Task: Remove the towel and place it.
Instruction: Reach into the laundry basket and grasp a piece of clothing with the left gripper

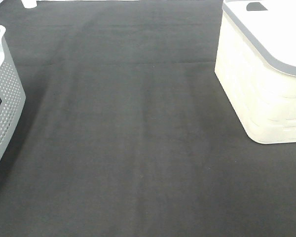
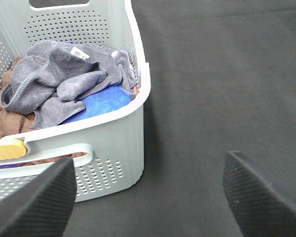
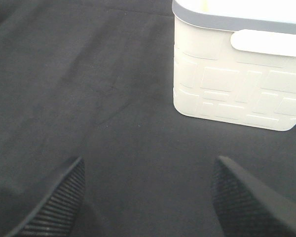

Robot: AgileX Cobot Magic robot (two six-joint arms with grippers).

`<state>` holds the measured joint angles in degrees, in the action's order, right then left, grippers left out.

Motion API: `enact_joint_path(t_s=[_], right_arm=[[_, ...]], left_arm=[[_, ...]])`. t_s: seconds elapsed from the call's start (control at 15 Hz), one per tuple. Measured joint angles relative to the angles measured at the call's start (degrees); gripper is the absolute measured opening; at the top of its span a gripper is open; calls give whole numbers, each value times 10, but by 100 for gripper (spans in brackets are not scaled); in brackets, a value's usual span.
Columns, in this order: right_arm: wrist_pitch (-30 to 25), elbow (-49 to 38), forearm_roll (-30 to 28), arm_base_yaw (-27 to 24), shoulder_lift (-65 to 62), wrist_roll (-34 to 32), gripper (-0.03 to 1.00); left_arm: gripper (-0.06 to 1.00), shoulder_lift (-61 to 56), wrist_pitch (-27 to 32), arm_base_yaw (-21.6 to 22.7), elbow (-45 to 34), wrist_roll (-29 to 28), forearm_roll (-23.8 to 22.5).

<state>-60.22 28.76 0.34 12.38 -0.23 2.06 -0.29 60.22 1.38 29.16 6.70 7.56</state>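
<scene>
The greyish-purple towel point(image 2: 64, 84) lies crumpled on top of other cloths inside a grey perforated basket point(image 2: 113, 143); its small white tag point(image 2: 80, 52) shows near the top. My left gripper point(image 2: 148, 197) is open, held above the dark mat just beside the basket's near corner, apart from the towel. My right gripper point(image 3: 148, 197) is open over the bare dark mat, some way from a white basket point(image 3: 237, 84). Neither gripper shows in the exterior high view.
The grey basket point(image 1: 2, 94) stands at the left edge of the table and the white basket point(image 1: 261, 74) at the back right. A blue cloth point(image 2: 106, 101), brown cloths point(image 2: 5, 121) and a yellow item point(image 2: 7, 148) also lie in the grey basket. A black mat point(image 1: 138, 138) covers the table.
</scene>
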Motion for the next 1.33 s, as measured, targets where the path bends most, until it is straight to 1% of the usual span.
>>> enact_joint_path(t_s=[1.13,1.33], right_arm=[[0,0,0,0,0,0,71],[0,0,0,0,0,0,71]], left_arm=[[76,0,0,0,0,0,1],[76,6,0,0,13,0,1]])
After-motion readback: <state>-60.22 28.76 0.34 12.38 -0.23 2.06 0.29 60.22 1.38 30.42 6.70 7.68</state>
